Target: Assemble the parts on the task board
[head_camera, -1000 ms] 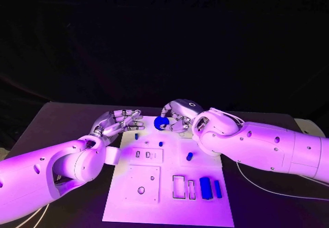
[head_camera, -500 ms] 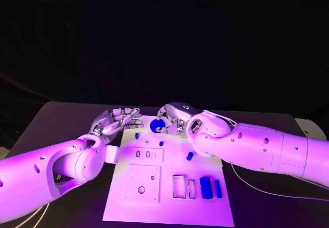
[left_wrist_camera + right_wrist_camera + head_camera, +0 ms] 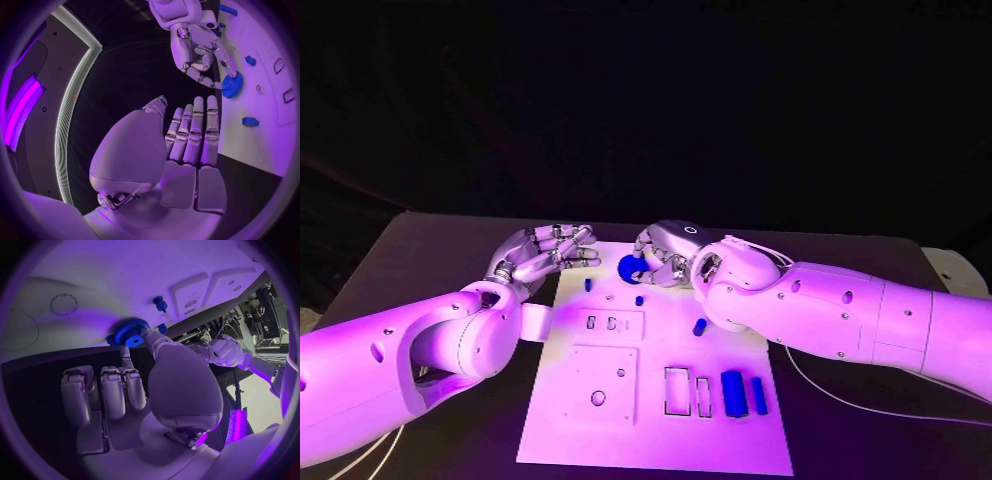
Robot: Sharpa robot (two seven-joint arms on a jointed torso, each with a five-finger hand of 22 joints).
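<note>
- We see the blue gear (image 3: 632,267) near the upper middle of the head view, at the far end of the task board (image 3: 661,440), pinched between the thumb and a fingertip of the right hand (image 3: 671,252); the right wrist view shows the same toothed wheel (image 3: 130,332) held at the fingertips with the remaining fingers curled in beneath it.
- We judge that the gear is held by its edge so its centre bore stays free to drop over a post on the board.
- Just below the gear in the head view stand small blue pegs (image 3: 640,299) and, to their left, a smaller blue piece (image 3: 589,284); we cannot tell which one the gear is meant for.
- The left hand (image 3: 545,253) sits at the board's upper left corner, holding nothing; in the left wrist view its fingers (image 3: 195,135) lie straight and close together, seemingly waiting beside the board's edge.
- Lower in the frame, a blue block (image 3: 733,394) and a blue bar (image 3: 757,397) lie beside rectangular slots (image 3: 676,392), not yet seated.
</note>
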